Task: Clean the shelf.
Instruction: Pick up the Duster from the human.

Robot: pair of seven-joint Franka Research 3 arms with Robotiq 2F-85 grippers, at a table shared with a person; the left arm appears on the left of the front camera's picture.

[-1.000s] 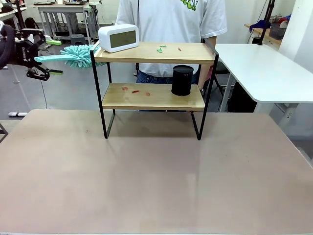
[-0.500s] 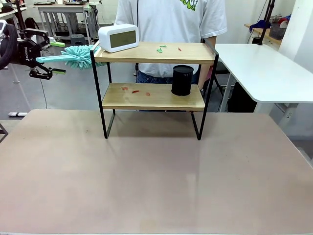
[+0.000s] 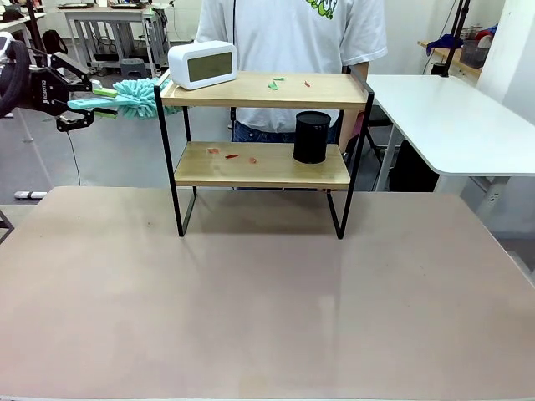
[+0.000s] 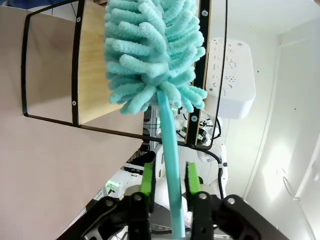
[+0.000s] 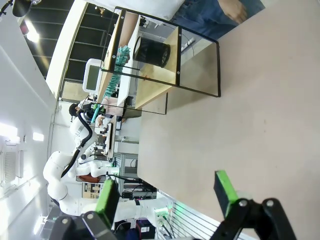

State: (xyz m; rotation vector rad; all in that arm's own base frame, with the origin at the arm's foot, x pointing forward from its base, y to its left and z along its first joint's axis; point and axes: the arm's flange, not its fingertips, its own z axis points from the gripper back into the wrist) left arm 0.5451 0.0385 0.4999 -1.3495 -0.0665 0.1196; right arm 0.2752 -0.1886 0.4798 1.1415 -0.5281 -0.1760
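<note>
The shelf (image 3: 267,91) stands at the table's far side, its two wooden boards in a black frame. Green and red scraps (image 3: 275,82) lie on the top board, and red scraps (image 3: 231,154) on the lower one. My left gripper (image 3: 79,104) is in the air left of the shelf, shut on the handle of a teal duster (image 3: 138,93). The duster's fluffy head sits by the top board's left end. In the left wrist view the green pads (image 4: 146,180) clamp the duster's handle (image 4: 169,160). My right gripper (image 5: 166,195) is open above the table, holding nothing.
A white clock (image 3: 202,64) stands on the top board's left end, and a black cylinder (image 3: 312,136) on the lower board's right. A person in a white T-shirt (image 3: 292,33) stands behind the shelf. A white table (image 3: 451,117) lies at the right.
My left gripper has shut on the duster's handle and moved a little sideways. The duster's head has shifted slightly toward the shelf's top board.
</note>
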